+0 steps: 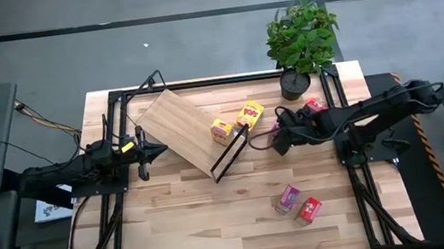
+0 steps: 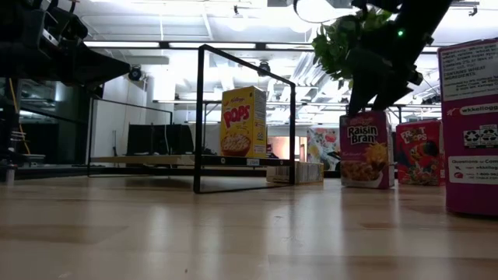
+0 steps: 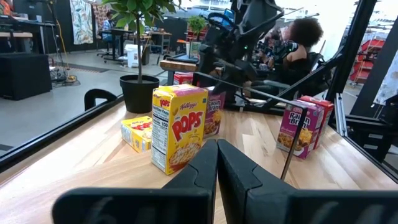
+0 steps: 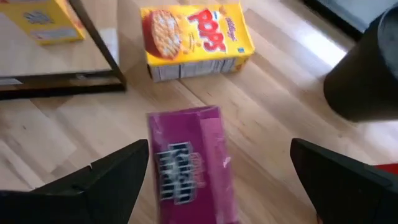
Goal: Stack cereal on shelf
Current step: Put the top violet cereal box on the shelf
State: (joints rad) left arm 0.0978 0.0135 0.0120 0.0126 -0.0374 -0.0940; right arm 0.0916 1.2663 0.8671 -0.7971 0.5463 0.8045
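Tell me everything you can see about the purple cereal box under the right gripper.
The purple Raisin Bran box is a small cardboard carton with white lettering on magenta panels. It stands upright on the wooden tabletop, just outside the shelf, with only bare table between it and the shelf's black wire frame. The right gripper is above it with fingers spread wide on either side, not touching it. Nothing else touches the box; the black plant pot is close by.

"pops" on yellow box (image 2: pixel 243 121); "raisin bran" on purple box (image 2: pixel 365 149)
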